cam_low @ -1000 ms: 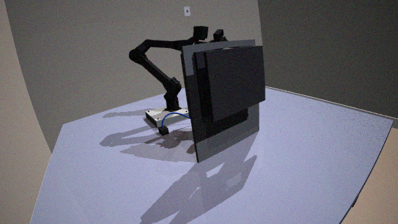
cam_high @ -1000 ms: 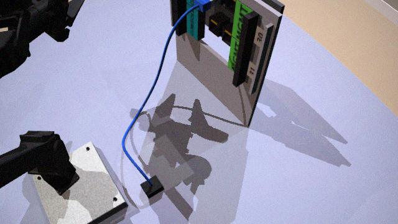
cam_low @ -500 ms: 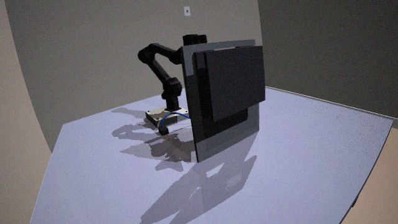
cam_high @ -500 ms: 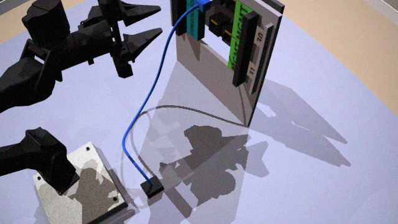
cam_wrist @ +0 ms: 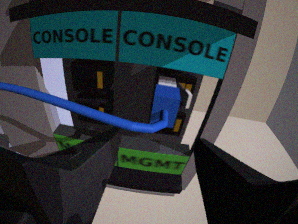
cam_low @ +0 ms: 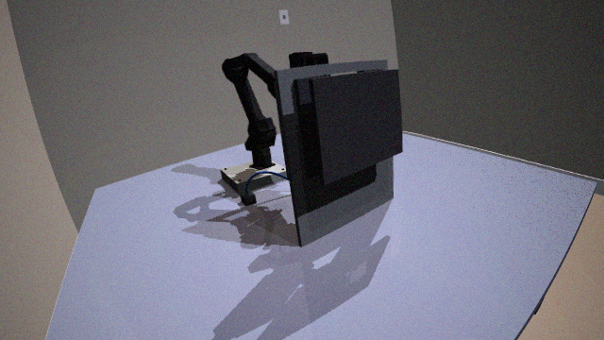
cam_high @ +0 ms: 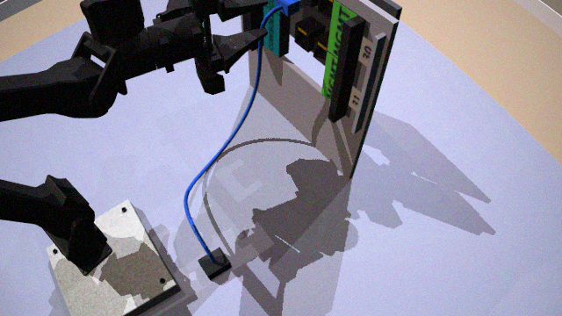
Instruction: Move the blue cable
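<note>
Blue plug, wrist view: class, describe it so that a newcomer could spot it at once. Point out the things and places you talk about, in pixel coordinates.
Find the wide teal strip of two CONSOLE labels (cam_wrist: 176, 44) across the top. Under its right-hand label, above the green MGMT label (cam_wrist: 152, 161), sits the blue plug (cam_wrist: 166, 100). Unlike the dark sockets beside it, it is bright blue, with a cable (cam_wrist: 90, 112) running left.
</note>
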Robot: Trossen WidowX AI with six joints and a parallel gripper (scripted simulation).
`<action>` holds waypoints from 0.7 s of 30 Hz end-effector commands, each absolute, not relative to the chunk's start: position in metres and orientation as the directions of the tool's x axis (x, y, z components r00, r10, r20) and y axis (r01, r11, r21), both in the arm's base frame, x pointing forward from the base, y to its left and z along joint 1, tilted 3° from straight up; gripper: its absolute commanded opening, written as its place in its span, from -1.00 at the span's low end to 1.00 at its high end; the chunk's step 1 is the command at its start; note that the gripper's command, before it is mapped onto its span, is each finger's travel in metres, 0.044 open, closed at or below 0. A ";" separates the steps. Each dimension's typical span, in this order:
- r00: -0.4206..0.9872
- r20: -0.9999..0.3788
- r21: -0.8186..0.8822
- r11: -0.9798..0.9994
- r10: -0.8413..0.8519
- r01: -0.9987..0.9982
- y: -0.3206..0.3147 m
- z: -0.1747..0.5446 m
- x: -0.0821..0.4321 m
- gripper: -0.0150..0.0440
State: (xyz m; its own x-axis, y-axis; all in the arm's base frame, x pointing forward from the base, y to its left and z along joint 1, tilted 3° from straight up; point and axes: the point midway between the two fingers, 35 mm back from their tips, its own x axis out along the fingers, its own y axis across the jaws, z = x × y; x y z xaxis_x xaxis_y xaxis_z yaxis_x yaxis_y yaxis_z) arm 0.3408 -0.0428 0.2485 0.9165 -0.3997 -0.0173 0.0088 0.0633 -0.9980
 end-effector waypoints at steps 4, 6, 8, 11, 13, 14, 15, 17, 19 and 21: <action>0.919 -0.001 -0.998 0.061 -0.394 0.025 -0.043 0.256 0.351 0.32; 0.919 -0.001 -0.998 0.061 -0.394 0.025 -0.043 0.256 0.354 0.32; 0.919 -0.001 -0.998 0.061 -0.394 0.025 -0.044 0.256 0.357 0.32; 0.919 0.000 -0.998 0.061 -0.394 0.026 -0.044 0.257 0.361 0.32; 0.919 0.000 -0.998 0.061 -0.394 0.026 -0.044 0.257 0.364 0.32; 0.919 0.000 -0.998 0.061 -0.394 0.026 -0.045 0.257 0.366 0.32; 0.919 0.000 -0.998 0.061 -0.394 0.026 -0.045 0.257 0.367 0.32; 0.919 0.000 -0.998 0.061 -0.394 0.026 -0.045 0.257 0.371 0.32; 0.919 0.001 -0.998 0.061 -0.394 0.027 -0.045 0.258 0.374 0.32; 0.919 0.001 -0.998 0.061 -0.394 0.027 -0.046 0.258 0.377 0.32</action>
State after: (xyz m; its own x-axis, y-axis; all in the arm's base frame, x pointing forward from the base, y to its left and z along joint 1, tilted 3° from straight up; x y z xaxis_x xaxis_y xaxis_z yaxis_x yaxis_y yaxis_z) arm 0.3717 -0.0461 0.2534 0.9167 -0.3995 -0.0096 0.0173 0.0638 -0.9978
